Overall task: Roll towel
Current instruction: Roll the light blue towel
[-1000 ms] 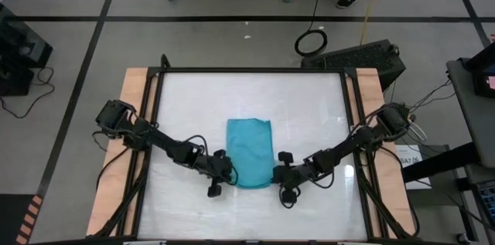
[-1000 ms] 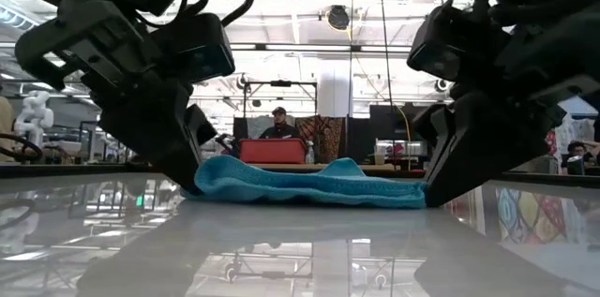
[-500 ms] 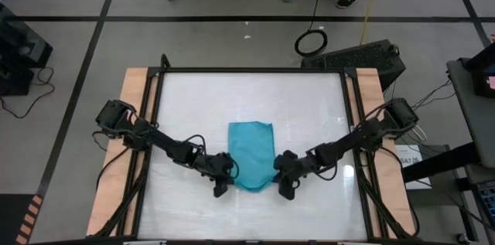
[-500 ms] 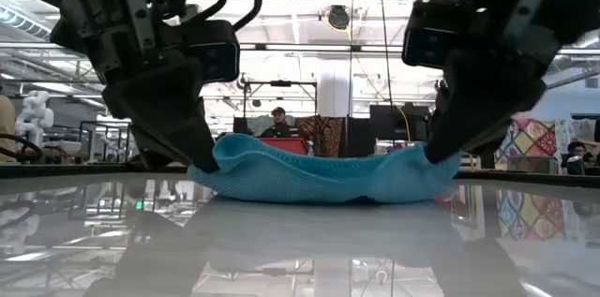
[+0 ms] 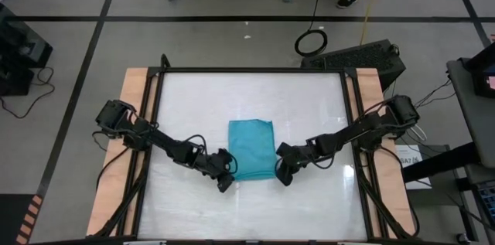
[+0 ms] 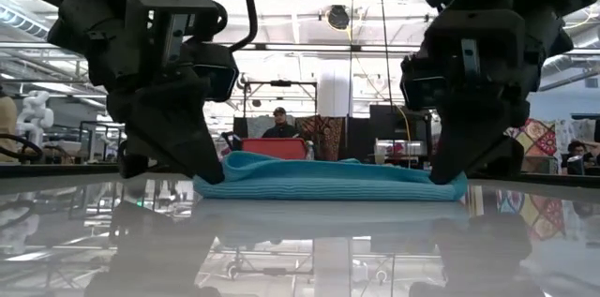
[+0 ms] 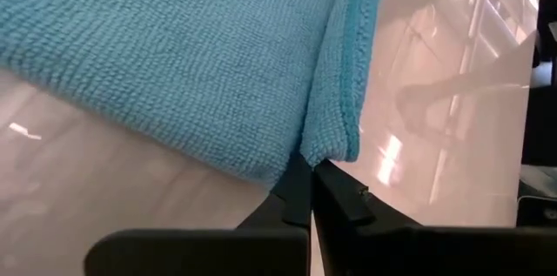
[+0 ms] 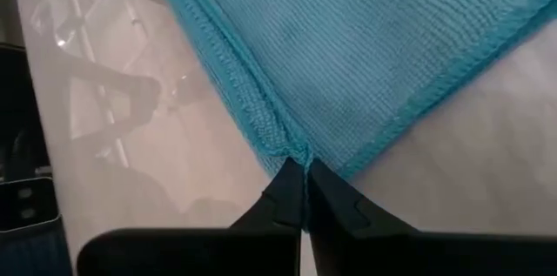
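Your towel (image 5: 252,148) lies flat at the centre of the high view, a teal rectangle on the glossy white surface (image 5: 309,106), with its near edge folded over on itself. In the low view it reads as a shallow, even band across the middle of the frame.

The left gripper (image 5: 225,179) sits at the lower left corner of the cloth, its fingers (image 7: 296,202) pressed together with the hem pinched between the tips. The right gripper (image 5: 283,171) mirrors it at the lower right corner, fingers (image 8: 300,193) likewise clamped on the hem.

To roll cleanly from here, I would judge that you need both corners to travel together: lift only slightly, carry them toward the top of the high view at the same pace, and keep the two tips level so the fold stays square. If one side leads, the roll will likely skew into a cone. Keep the pinch light enough to slip out afterward.
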Motion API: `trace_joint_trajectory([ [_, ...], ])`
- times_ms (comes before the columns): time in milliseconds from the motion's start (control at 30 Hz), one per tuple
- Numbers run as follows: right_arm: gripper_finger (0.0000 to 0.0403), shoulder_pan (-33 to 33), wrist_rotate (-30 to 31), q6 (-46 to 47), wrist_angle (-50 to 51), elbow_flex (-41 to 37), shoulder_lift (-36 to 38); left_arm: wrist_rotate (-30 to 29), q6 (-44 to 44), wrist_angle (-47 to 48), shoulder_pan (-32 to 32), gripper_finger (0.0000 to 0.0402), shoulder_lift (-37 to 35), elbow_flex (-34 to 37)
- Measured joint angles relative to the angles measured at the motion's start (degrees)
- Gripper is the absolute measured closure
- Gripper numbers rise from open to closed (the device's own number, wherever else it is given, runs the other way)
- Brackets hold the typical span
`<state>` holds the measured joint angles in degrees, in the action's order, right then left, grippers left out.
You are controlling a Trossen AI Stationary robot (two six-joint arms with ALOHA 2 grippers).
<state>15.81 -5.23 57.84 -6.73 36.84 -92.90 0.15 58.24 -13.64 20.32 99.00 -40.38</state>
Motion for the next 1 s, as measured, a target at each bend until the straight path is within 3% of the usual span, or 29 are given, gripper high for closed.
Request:
trace_joint_trajectory([
  [267,0.0383,-2.1,-0.6,-0.4,-0.8,0.0,0.0,-0.3,1.5,0.2,0.0,0.0398,0.0,0.0],
  [533,0.0277,-2.3,3.7,-8.0,-1.7,0.0,1.4,-0.3,3.0,0.7,0.0,0.0398,0.0,0.0],
  [733,0.0223,0.4,8.5,-23.9,-1.8,0.0,6.4,-0.6,3.5,0.7,-0.1,0.0398,0.0,0.0],
  [1000,0.024,8.1,10.2,-47.2,-2.4,0.0,7.9,-0.7,3.6,0.7,-0.1,0.0397,0.0,0.0],
])
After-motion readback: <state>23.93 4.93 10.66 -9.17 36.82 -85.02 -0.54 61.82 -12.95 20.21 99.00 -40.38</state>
